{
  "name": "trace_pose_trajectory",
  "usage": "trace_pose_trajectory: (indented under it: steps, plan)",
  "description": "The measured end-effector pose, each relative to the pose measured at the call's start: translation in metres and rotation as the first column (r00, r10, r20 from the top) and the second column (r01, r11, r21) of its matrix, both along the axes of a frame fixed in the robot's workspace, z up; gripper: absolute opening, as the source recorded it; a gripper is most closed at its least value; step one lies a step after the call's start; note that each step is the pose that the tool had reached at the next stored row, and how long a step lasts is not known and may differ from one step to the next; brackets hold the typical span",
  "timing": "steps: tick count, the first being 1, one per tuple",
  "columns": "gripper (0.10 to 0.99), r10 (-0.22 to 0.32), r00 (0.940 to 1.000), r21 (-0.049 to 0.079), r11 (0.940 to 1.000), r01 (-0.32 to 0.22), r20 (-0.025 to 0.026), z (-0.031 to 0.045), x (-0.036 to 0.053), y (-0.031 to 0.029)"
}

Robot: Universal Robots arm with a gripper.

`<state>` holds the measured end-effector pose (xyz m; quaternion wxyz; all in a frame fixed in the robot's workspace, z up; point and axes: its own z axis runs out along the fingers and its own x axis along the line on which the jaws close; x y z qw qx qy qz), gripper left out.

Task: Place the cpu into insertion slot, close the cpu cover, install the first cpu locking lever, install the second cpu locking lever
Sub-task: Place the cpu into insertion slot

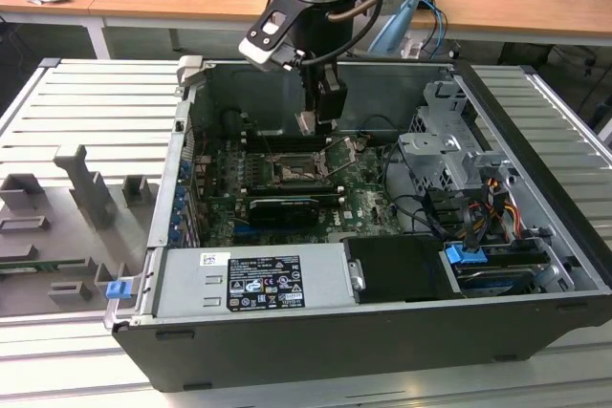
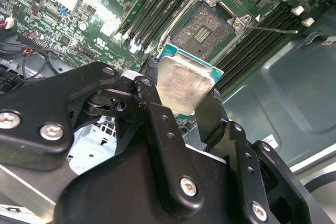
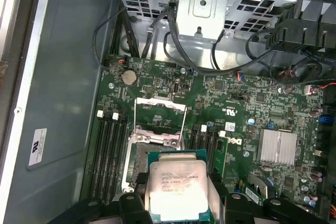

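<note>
My gripper (image 1: pixel 320 119) hangs inside the open computer case, shut on the cpu (image 1: pixel 306 123), a small square chip with a pale metal top. Both wrist views show the cpu (image 2: pixel 186 82) (image 3: pixel 178 190) clamped at two opposite edges between black fingers (image 2: pixel 157 124). It hovers a little above the motherboard, next to the open insertion slot (image 2: pixel 206 24) (image 1: pixel 292 174). The chip partly hides that slot in the first wrist view. The cpu cover (image 3: pixel 160 121), a thin metal frame with a window, is flipped open beside the socket. A thin locking lever (image 2: pixel 273 29) sticks out, released.
Memory slots (image 3: pixel 107 156) flank the socket on both sides. A graphics card (image 1: pixel 284 207) and power supply (image 1: pixel 253 279) lie nearer the exterior camera, a drive cage (image 1: pixel 449 150) with cables at the exterior view's right. A grey fixture tray (image 1: pixel 67 226) sits outside, at the exterior view's left.
</note>
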<state>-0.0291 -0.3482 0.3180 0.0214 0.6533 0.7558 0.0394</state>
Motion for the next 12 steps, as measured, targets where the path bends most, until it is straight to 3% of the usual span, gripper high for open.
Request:
trace_pose_trajectory:
  steps: [12]
  plan:
    - [0.529, -0.007, 1.0, 0.0, 1.0, 0.007, 0.0, -0.0033, 0.0, 0.0]
